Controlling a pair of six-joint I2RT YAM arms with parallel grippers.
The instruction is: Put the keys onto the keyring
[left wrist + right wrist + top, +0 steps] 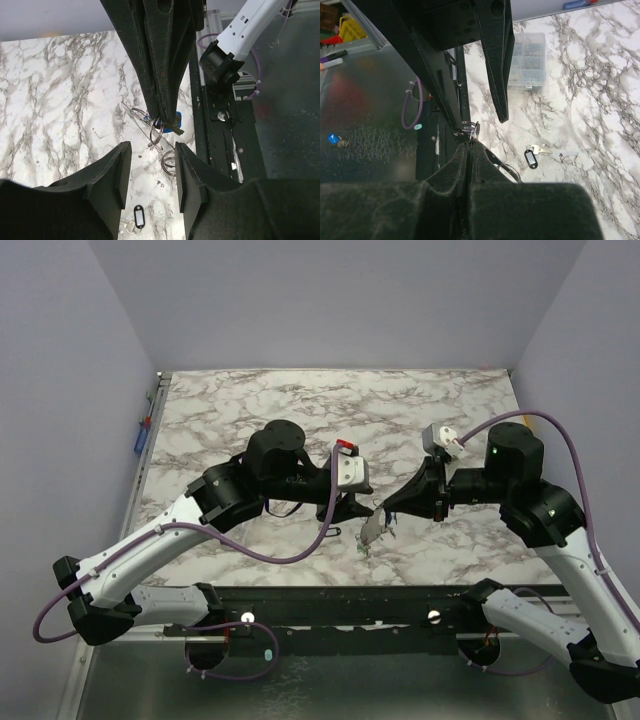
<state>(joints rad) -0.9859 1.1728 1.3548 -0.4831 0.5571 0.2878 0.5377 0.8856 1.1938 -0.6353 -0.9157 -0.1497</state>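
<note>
Threading step in hand. Right pincer (469, 141) is clenched on the keyring (155, 134), apparently held off the tabletop (60, 100). A blue-tagged key (176, 120) sits against the keyring. Left pincer (152, 167) is released and empty, just beside the keyring. Next move, likely: the left closes on the keyring and the right lets go of it, which needs fine alignment.

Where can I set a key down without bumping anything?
Free: the marble table strip along the back wall; also the patch right of the right pincer, before the front rail. Crowded: centre front, left pincer and keyring.
</note>
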